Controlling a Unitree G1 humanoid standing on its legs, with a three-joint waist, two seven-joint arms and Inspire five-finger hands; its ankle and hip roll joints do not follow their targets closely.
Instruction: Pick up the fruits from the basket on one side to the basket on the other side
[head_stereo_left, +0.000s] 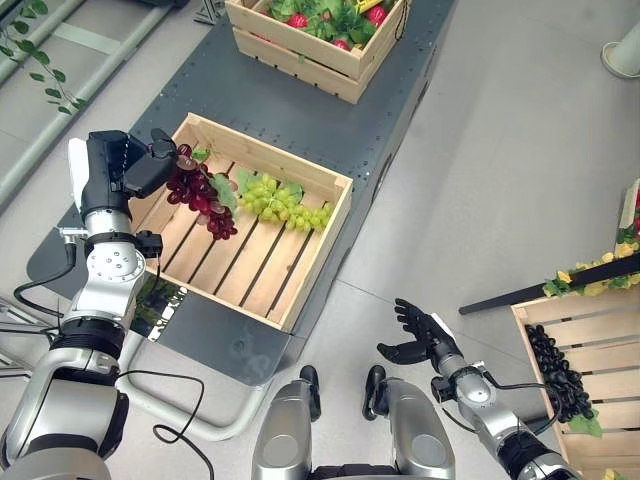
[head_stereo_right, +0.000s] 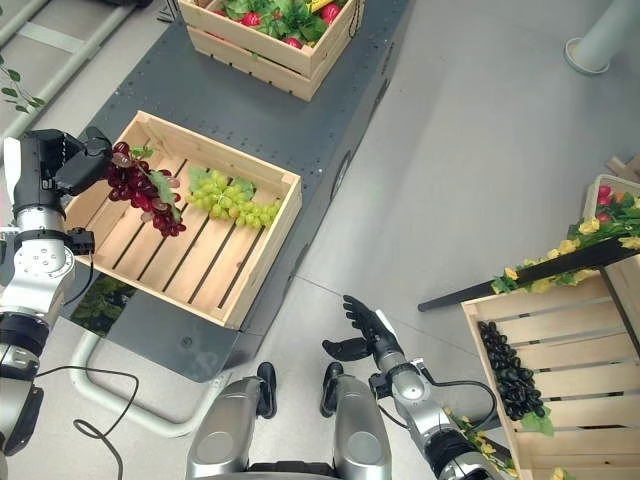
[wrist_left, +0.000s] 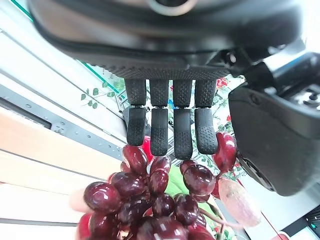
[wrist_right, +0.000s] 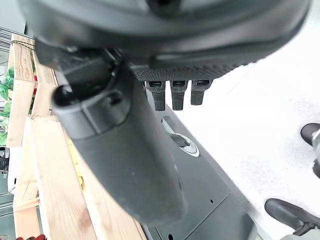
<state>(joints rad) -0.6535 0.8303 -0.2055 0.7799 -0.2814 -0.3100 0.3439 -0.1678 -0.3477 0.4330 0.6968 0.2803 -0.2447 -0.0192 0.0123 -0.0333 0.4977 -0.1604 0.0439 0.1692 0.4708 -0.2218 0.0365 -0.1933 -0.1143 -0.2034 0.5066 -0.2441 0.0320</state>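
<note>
Left robot hand (head_stereo_left: 140, 165): raised at the left of the frame on an upright forearm, above the left edge of the near crate (head_stereo_left: 325, 235). Fingers (wrist_left: 159, 131) and thumb pinch the top of the red grape bunch (head_stereo_left: 200, 195), which hangs from the hand over the crate's left part, lower end down toward the slats. In the left wrist view the fingers curl down onto the topmost grapes, thumb set at the side.

Right robot hand (head_stereo_left: 420, 335): low in the frame at lower centre-right, over the grey floor (head_stereo_left: 500, 160), holding nothing. Fingers relaxed and spread, thumb out to the side, palm turned toward the near crate.

Green grape bunch (head_stereo_left: 278, 203): lying on the slats in the upper middle of the near crate, just beside the red bunch.

Near crate: light wood, slatted, standing on the dark grey tabletop (head_stereo_left: 290, 115).

Far crate (head_stereo_left: 305, 50): top centre of the frame, same tabletop, holding red fruit and green leaves.

Right crate (head_stereo_left: 590, 335): lower right of the frame, holding a black grape bunch (head_stereo_left: 555, 375) along its left side.
</note>
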